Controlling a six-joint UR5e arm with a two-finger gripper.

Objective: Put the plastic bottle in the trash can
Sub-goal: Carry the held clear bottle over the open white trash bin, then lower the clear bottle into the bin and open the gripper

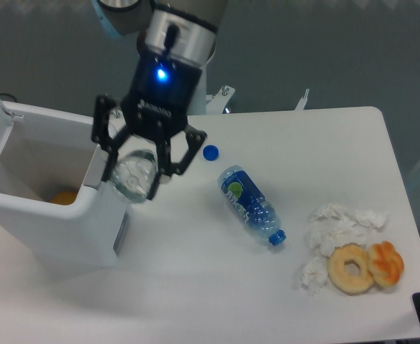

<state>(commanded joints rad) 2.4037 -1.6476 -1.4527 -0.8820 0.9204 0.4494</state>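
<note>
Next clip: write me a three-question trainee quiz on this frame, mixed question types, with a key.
1. True or false: the gripper holds the plastic bottle between its jaws.
2. Which lies on the table nearest the blue-label bottle? A) loose blue cap B) doughnut C) crumpled tissues
3. Fill in: the held bottle hangs just above the right-hand ____ of the trash can.

Key: 1 true; 2 A; 3 wall (rim).
</note>
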